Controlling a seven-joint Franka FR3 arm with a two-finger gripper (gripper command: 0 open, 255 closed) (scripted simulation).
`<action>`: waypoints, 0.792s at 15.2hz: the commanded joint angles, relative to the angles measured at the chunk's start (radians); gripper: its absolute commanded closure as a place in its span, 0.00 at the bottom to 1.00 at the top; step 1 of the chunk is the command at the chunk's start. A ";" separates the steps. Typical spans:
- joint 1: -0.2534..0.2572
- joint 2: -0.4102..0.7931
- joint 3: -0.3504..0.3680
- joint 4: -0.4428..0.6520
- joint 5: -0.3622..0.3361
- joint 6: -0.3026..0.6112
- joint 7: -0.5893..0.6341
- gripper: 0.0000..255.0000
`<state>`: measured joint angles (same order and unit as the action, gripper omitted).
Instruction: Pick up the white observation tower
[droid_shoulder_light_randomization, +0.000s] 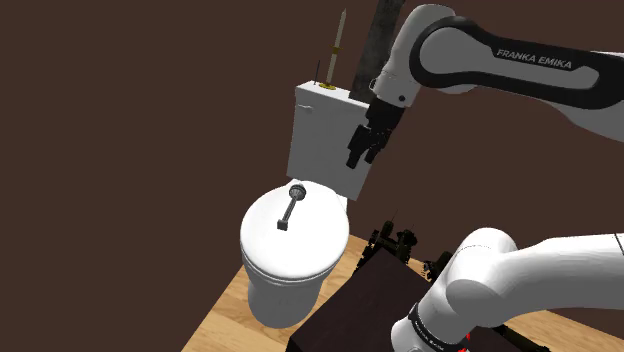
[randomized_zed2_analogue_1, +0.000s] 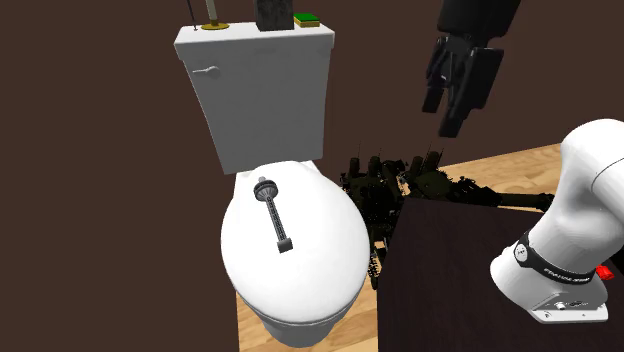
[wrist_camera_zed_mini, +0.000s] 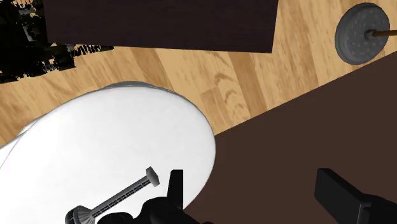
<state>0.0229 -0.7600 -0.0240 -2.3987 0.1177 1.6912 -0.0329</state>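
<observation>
Fingers (wrist_camera_zed_mini: 337, 191) of the gripper (droid_shoulder_light_randomization: 362, 148) are shown wide apart and empty, well clear of the tower (randomized_zed2_analogue_1: 272, 215), laid flat on the toilet lid (randomized_zed2_analogue_1: 320, 260); approach and grasp are judged outstanding.

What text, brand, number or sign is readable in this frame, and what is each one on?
"FRANKA EMIKA": white letters on the dark band of the arm link, shoulder view.
White lettering on the black base-joint ring, second exterior view: too small to read.
Nothing else is readable.
</observation>
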 joint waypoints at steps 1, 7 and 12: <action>0.000 0.000 0.000 0.000 0.000 0.000 0.000 0.00; -0.035 0.171 0.049 -0.028 0.007 0.206 0.118 0.00; -0.068 0.340 0.081 -0.012 -0.001 0.362 0.220 0.00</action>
<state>-0.0366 -0.4627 0.0522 -2.4247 0.1203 2.0217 0.1669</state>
